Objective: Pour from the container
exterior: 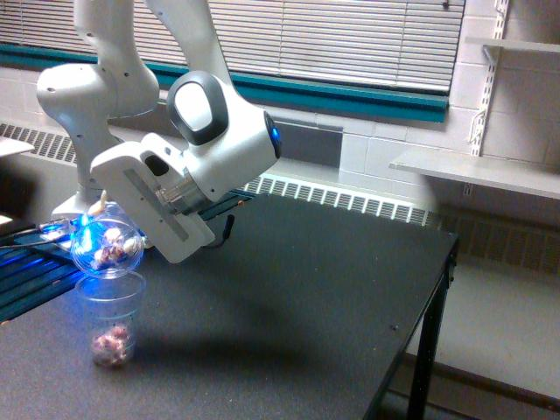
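The container (108, 245) is a small clear round vessel tipped steeply downward, with a few pink-and-white pieces still inside, lit blue. My gripper (112, 229) is shut on it at the exterior view's left. Directly beneath its mouth stands a taller clear cup (110, 317) on the black table (289, 306), holding a small pile of the same pieces at its bottom. The container's mouth almost touches the cup's rim. My fingertips are mostly hidden behind the container.
The white arm (188, 153) reaches down from the upper left over the table. A blue-lit rack (35, 262) lies behind the cup at the left. Shelves (472, 171) hang on the wall at the right. The table's right edge (442, 262) drops off.
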Controlling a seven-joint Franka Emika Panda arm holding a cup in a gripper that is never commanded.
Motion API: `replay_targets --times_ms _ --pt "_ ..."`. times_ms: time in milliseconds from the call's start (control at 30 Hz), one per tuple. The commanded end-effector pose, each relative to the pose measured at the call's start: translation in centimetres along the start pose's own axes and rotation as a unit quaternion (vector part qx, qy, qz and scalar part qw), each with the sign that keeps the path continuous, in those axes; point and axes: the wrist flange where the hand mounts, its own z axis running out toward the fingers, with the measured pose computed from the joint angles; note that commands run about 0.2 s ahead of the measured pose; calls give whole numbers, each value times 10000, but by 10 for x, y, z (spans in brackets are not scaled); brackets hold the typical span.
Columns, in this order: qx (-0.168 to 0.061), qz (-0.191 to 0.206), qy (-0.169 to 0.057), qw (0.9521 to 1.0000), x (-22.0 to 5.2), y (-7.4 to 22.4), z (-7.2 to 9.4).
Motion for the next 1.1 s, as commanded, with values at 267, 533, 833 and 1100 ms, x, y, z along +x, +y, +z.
replay_targets --times_ms 267,533,833,1100 --pt "-20 -92 78 9999 -2 2 -4" --pt "-28 -123 107 9999 -2 3 -4" --pt "-36 -137 129 9998 -1 3 -4" --pt "6 -110 106 9999 0 5 -3"
